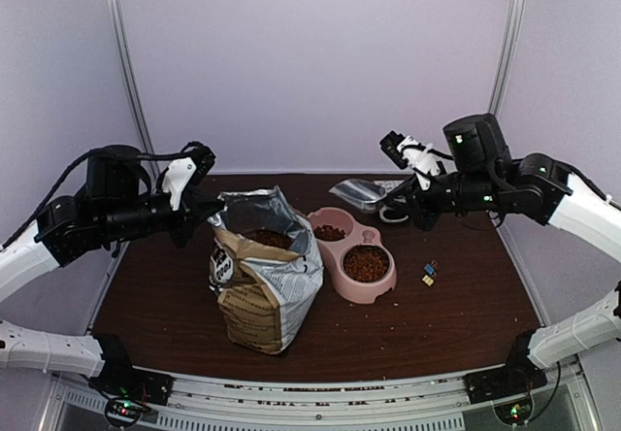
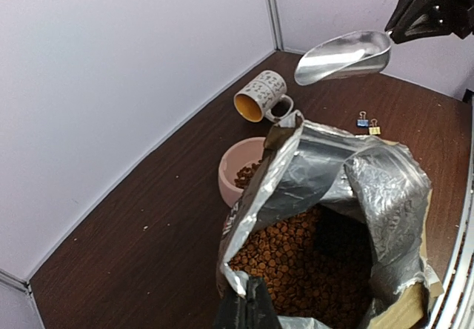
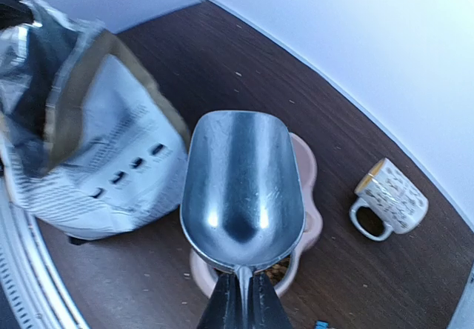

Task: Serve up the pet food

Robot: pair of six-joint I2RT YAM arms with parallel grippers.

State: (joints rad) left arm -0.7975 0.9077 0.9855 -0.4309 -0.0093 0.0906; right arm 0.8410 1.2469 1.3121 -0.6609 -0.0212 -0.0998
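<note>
Tabletop (image 1: 466,305): pet food (image 1: 366,264) in bowl (image 1: 361,293) under scoop (image 3: 241,181) clamped in right jaws, left jaws pinching bag (image 1: 272,295)

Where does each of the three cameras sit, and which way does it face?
Top external: above and behind the bases, facing down at the table; left arm and right arm show.
Left wrist: on the left arm, looking into the bag at the pet food; left gripper pinches the rim.
Right wrist: on the right arm, looking down along the empty scoop; right gripper holds its handle.
Shared: both wrist views show the mug and pink bowl.
</note>
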